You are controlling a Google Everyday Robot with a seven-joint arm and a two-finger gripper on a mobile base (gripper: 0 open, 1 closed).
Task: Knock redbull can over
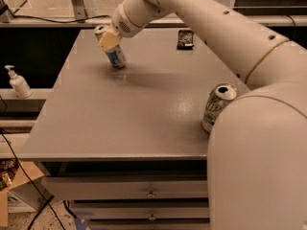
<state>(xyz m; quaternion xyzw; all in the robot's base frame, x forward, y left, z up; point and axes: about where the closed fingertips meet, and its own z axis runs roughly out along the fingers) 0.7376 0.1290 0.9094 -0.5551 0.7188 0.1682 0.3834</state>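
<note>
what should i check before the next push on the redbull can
1. Gripper placed on target: ok, it sits against the upper part of the redbull can.
2. Can already knocked over: not ok, it only leans, with its top toward the left edge and its base on the table.
3. Landing room on the left: cannot tell, since the can stands near the far left corner.
4. White-and-green can out of the way: ok, it is upright near the front right, well apart.
5. Small dark object at the far edge: ok, it is apart from the gripper.
</note>
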